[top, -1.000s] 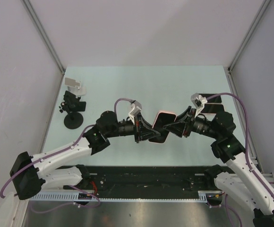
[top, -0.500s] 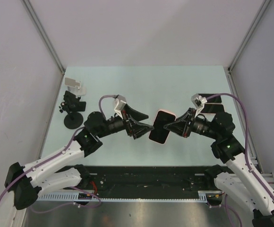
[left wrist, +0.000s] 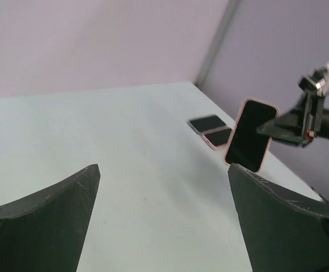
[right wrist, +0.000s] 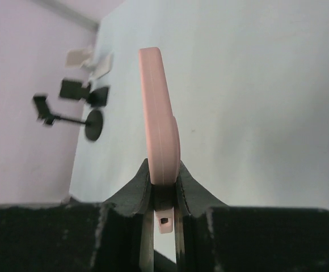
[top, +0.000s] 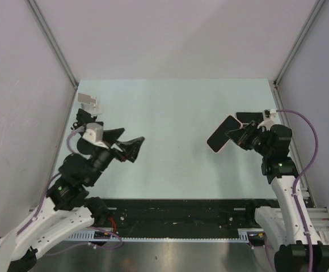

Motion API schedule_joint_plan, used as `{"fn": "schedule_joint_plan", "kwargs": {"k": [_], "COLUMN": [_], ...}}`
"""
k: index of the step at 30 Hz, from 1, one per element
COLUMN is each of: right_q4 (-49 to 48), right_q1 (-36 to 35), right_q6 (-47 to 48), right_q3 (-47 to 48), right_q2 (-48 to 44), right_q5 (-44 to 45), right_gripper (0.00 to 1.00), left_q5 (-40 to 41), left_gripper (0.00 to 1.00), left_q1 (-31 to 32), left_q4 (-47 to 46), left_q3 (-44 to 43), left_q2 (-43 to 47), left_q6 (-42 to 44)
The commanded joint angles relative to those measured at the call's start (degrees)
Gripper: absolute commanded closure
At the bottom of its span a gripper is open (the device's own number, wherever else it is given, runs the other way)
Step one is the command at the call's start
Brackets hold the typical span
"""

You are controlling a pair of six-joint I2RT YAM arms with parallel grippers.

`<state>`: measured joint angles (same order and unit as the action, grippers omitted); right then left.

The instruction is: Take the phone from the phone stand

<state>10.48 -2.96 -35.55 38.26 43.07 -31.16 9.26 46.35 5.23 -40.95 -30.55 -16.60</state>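
Observation:
The phone (top: 218, 136), dark-screened in a pink case, hangs tilted in the air over the right side of the table, with my right gripper (top: 235, 136) shut on the middle of its right long side. The right wrist view shows the phone (right wrist: 160, 124) edge-on, pinched between the fingers (right wrist: 139, 190). The black phone stand (top: 84, 117) stands empty at the far left, its base hidden behind my left wrist; it shows whole in the right wrist view (right wrist: 68, 116). My left gripper (top: 131, 137) is wide open beside the stand, holding nothing, and faces the phone (left wrist: 251, 136) across the table.
Two more phones (left wrist: 207, 123) (left wrist: 218, 136) lie flat near the table's right edge, behind the held one. A small white holder (top: 89, 102) sits behind the stand at the back left. Grey walls close in the table on three sides.
The left gripper let go of the phone, opened wide and pulled back to the left beside the stand. The right gripper carried the phone to the right and lowered it.

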Motion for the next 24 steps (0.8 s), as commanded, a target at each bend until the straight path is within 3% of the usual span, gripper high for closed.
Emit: {"fn": "schedule_joint_plan", "kwargs": {"k": [1,7,15,24], "right_q4": [4.01,3.06,-7.04,-12.91], "right_q1": [10.40,19.47,29.13,38.72], "right_q6": [-4.61,-8.30,-15.33,-14.46], "right_q3": [0.06,-3.88,-12.50,-13.30], "right_q2": [1.75,5.26,9.14,18.17], "right_q5": [3.99,7.77,11.91,8.14], "right_gripper": [1.00,1.00,1.00,1.00], "left_q5": [15.60,23.78,31.08,30.65], "left_gripper": [0.00,0.00,0.00,0.00], "left_q1": [-0.29,-0.29,-0.47,-2.93], "left_q4": [5.66,6.19,6.28,6.28], "left_q3": [0.60,4.73,8.08,9.57], "left_q2": [9.35,19.46,19.56,23.42], "left_q6": [6.57,13.52,16.42,15.63]}}
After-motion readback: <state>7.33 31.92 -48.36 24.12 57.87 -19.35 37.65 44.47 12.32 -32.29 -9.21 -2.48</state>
